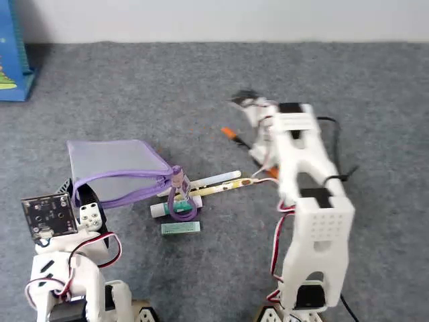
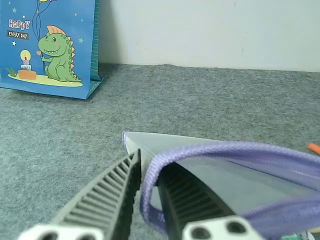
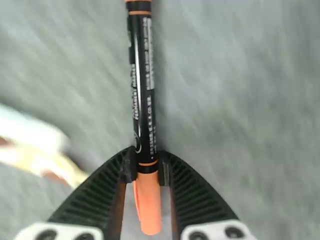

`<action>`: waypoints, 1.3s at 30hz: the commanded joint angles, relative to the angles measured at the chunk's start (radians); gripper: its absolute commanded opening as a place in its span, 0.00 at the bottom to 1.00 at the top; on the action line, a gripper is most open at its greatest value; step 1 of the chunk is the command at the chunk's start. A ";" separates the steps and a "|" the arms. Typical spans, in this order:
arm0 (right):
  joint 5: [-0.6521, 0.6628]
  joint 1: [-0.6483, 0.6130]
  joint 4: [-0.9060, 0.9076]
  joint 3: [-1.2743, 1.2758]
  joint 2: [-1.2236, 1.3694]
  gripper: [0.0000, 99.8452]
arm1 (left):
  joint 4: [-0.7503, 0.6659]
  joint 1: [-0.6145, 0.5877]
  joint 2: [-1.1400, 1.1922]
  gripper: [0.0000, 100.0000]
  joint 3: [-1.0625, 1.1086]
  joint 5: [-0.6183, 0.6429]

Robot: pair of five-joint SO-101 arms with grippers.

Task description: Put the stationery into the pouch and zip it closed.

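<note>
Where the left arm stands, a translucent grey mesh pouch with purple zip trim point(image 1: 114, 168) lies on the grey felt table point(image 1: 167, 87). The left gripper point(image 2: 149, 167) is pinched onto its zip edge. The right gripper point(image 3: 145, 160), apart from the pouch, clamps a black pen with orange ends point(image 3: 142, 75). Beside the pouch's zip end lie a white tube point(image 1: 216, 179), a yellow stick point(image 1: 224, 187) and a green rectangular eraser point(image 1: 181, 228).

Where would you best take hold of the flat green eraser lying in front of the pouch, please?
Probably grip the green eraser at its middle, across its two long edges, coming straight down from above. It lies flat on the table, so its narrow width should fit between the fingers. The white tube and the purple loop lie close behind it, leaving the far finger little room.
</note>
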 commanded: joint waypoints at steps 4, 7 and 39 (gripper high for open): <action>0.103 0.170 0.185 -0.023 -0.159 0.01 | 0.009 0.002 -0.006 0.04 -0.005 -0.006; 0.100 0.203 0.219 -0.018 -0.197 0.02 | 0.014 0.055 0.008 0.04 -0.012 -0.008; 0.018 -0.008 -0.170 -0.028 0.024 0.24 | 0.247 0.163 0.470 0.01 -0.521 -0.003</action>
